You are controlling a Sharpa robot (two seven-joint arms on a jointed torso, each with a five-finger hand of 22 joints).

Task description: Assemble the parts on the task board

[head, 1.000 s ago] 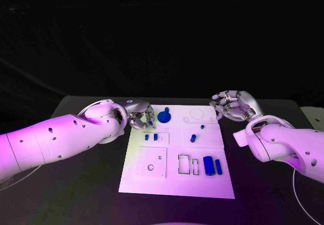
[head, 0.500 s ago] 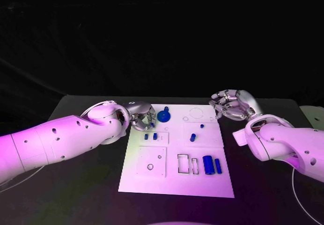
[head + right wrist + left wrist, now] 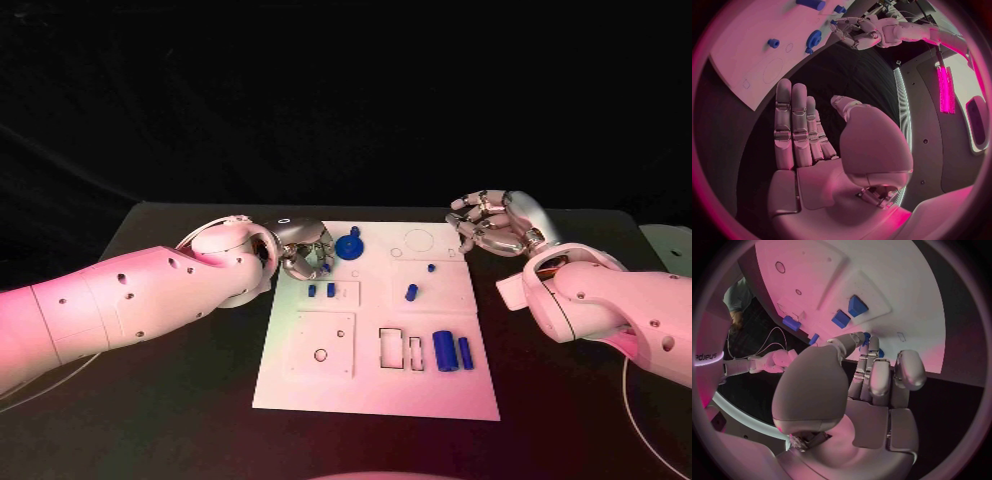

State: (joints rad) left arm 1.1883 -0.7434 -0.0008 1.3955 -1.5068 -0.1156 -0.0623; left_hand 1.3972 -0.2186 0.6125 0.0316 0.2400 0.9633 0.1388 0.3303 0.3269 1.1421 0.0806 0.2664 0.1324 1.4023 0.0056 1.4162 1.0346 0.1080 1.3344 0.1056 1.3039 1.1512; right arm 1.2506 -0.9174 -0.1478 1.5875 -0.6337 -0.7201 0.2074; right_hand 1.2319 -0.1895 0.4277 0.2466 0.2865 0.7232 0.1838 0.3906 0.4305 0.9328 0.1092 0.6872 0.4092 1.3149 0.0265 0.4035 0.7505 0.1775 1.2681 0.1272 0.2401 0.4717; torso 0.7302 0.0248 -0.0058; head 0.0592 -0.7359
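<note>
1. The left hand (image 3: 300, 252) sits at the task board (image 3: 378, 390), fingers half curled; whether it pinches anything I cannot tell.
2. The blue knobbed part (image 3: 351, 246) stands just beyond its fingertips.
3. The right hand (image 3: 495, 224) hovers spread and empty, farther off.

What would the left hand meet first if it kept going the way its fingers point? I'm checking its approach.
Probably the round blue part at the task board's far left corner; the left hand has its fingers right beside it. Contact can't be judged.
</note>
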